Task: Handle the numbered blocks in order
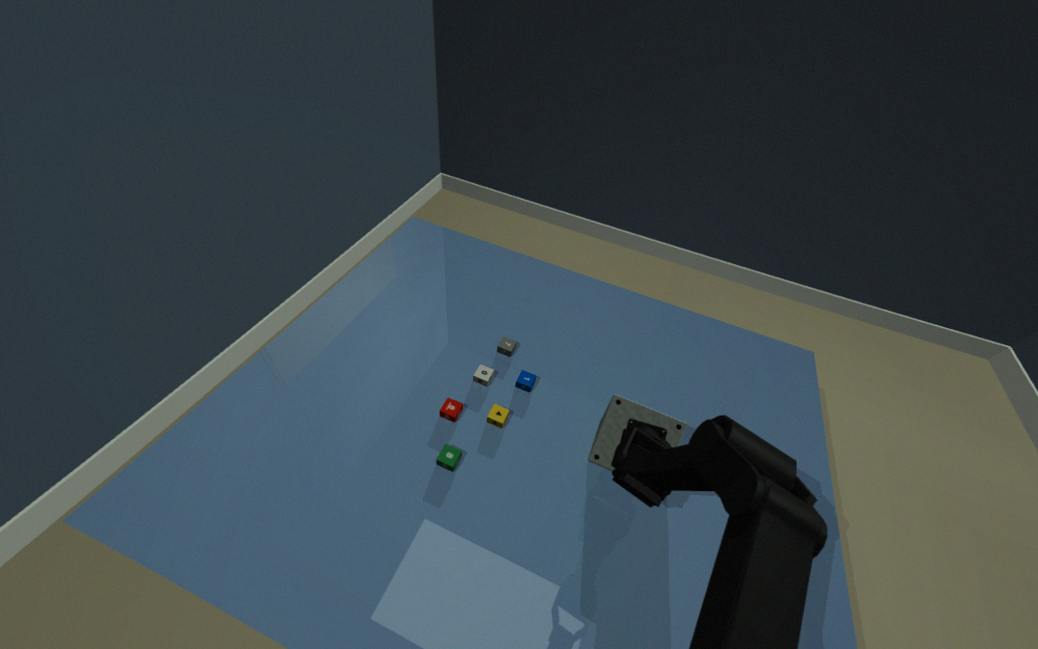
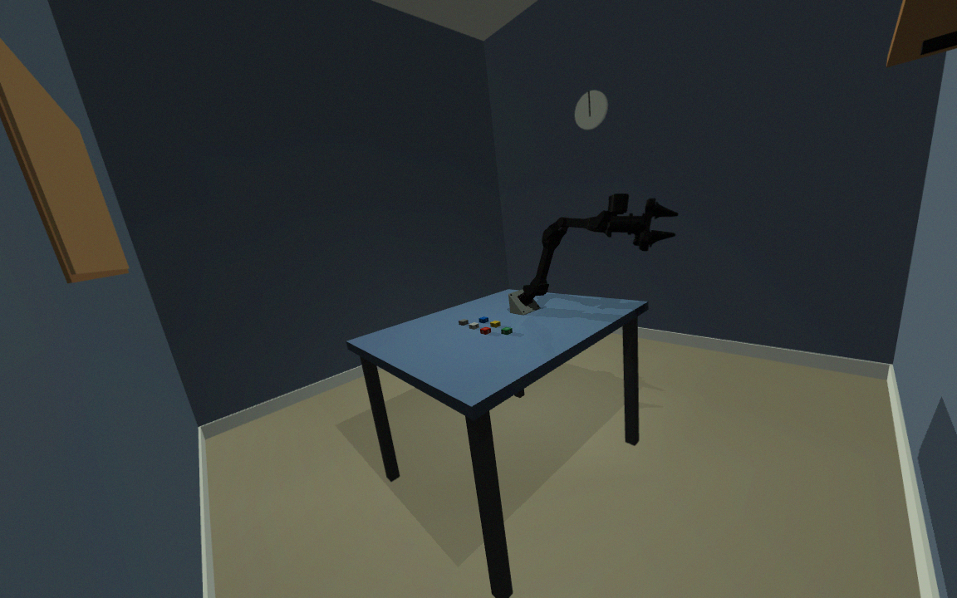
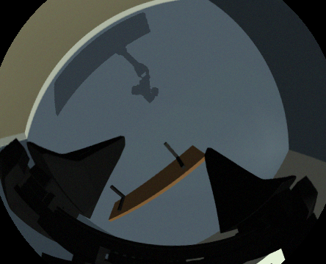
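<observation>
Six small blocks stand on the blue table [image 1: 635,339] [image 2: 422,349]. The blue block [image 1: 526,379] [image 2: 483,320] appears to show 1 and the yellow block [image 1: 497,415] [image 2: 495,324] 4. The grey block [image 1: 506,346] [image 2: 463,321], white block [image 1: 483,375] [image 2: 473,325], red block [image 1: 450,409] [image 2: 485,330] and green block [image 1: 449,456] [image 2: 507,330] also bear digits, too small to read surely. My gripper [image 2: 676,224] [image 3: 165,147] is open and empty, level and high above the table, pointing away from the blocks. Its fingers are out of view in the top view.
The arm's base [image 1: 607,427] [image 2: 516,303] stands on the table beside the block group. The raised arm [image 1: 765,556] [image 2: 544,256] reaches away from it. A wooden shelf [image 3: 156,183] is on the wall that the wrist view faces. A round clock [image 2: 591,110] hangs on another wall.
</observation>
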`<state>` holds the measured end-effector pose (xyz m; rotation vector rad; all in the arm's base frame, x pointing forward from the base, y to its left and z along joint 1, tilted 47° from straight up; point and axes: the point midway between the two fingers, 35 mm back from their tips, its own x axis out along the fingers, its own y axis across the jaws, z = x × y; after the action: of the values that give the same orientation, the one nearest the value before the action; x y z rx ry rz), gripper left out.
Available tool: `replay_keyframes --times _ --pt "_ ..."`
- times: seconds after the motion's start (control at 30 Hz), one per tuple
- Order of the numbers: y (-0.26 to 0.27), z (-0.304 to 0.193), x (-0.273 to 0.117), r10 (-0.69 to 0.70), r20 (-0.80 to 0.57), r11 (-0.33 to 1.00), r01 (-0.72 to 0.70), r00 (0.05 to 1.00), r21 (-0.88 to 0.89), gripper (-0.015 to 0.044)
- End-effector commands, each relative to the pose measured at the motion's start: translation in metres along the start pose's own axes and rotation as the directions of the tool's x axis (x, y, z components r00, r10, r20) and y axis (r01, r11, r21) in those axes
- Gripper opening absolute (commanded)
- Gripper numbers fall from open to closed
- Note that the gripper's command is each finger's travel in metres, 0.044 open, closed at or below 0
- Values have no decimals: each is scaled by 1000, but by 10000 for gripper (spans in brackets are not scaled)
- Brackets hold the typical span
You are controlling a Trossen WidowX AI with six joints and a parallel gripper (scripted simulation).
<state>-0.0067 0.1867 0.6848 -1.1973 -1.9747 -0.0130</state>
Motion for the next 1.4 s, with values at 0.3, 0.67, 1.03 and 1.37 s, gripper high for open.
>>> replay_keyframes --times 0.3,0.67,1.03,1.37 --pt "165 -1 -6 450 19 875 -445 893 189 400" --pt "381 -24 -148 894 96 310 -758 438 573 400" --pt "472 -41 -389 965 255 -260 -350 -61 900 400" --pt "436 -8 -615 819 506 -349 465 -270 814 400"
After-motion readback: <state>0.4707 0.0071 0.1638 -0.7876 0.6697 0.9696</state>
